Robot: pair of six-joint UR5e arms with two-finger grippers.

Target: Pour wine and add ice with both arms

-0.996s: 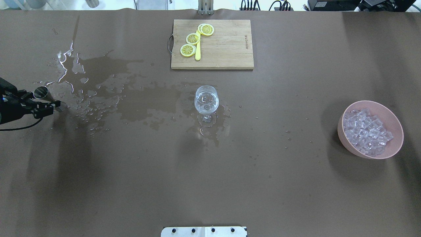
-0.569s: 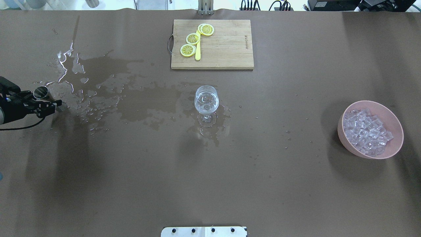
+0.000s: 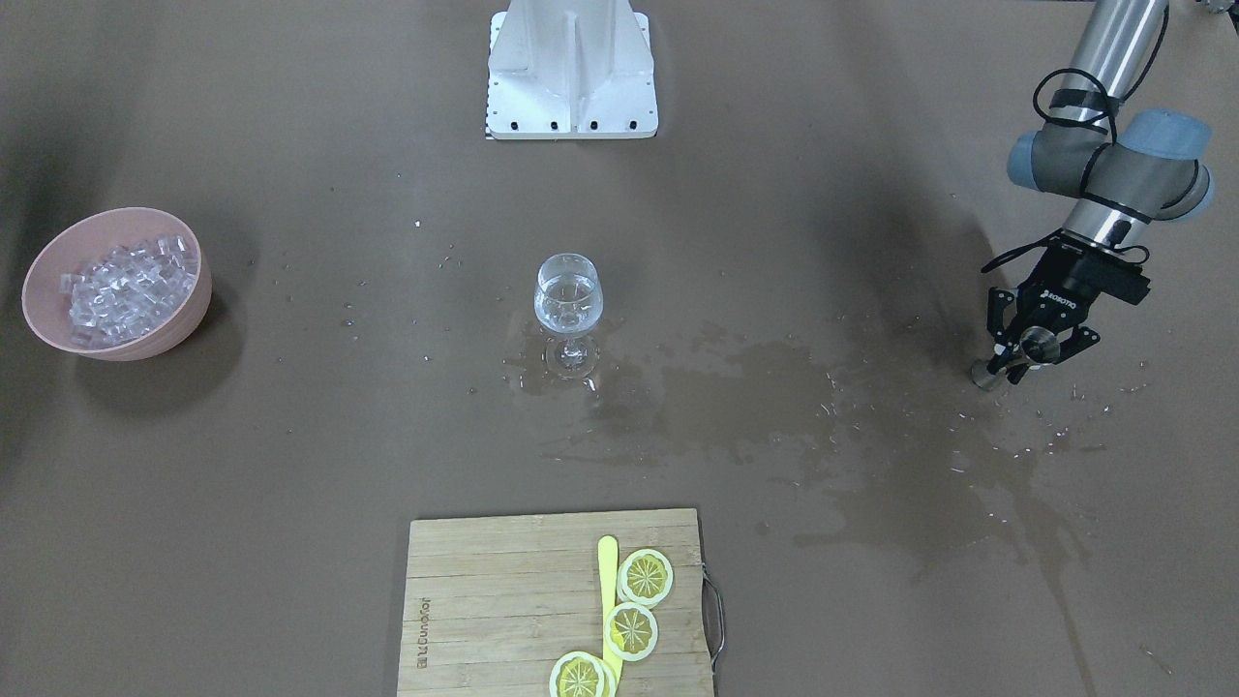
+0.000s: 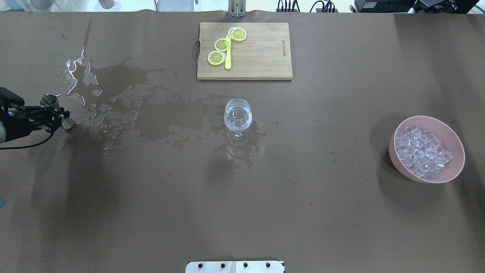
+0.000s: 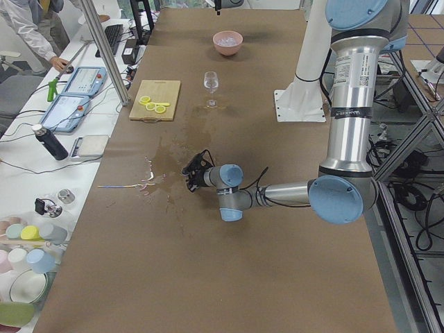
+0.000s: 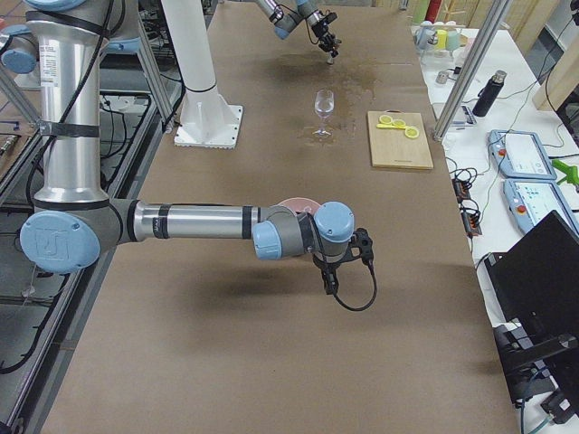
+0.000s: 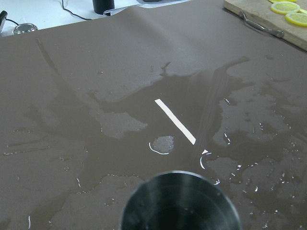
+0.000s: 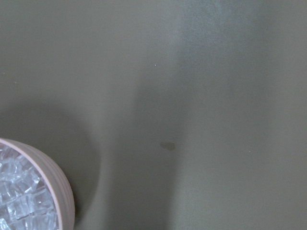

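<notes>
Since the wine glass [image 4: 238, 113] mid-frame in the overhead view already holds clear liquid, I'd call the pouring half pretty much done; messy though, there's a big dark wet patch [image 4: 125, 77] spreading from the left of the frame to the glass's foot; so a lot of the wine [image 4: 237, 119] missed.

What's left looks like the whole ice part; the ice [image 4: 420, 151] sits heaped in the pink bowl [image 4: 394, 159] at the right edge, and I can't spot a cube in the glass (clear on clear, so not 100% sure).

The left claw [image 4: 60, 116] is way over at the left edge, fingers clamped around the middle of a small metal cup [image 4: 48, 101], whose bottom end looks to be touching the wet table; the glass is well apart from it, toward the centre, and the ice is on the opposite side.

The right claw [image 6: 339, 262] only shows in the side view, hanging just beside the bowl; can't tell if it's open or closed; its wrist cam catches the bowl in the lower left corner.
</notes>
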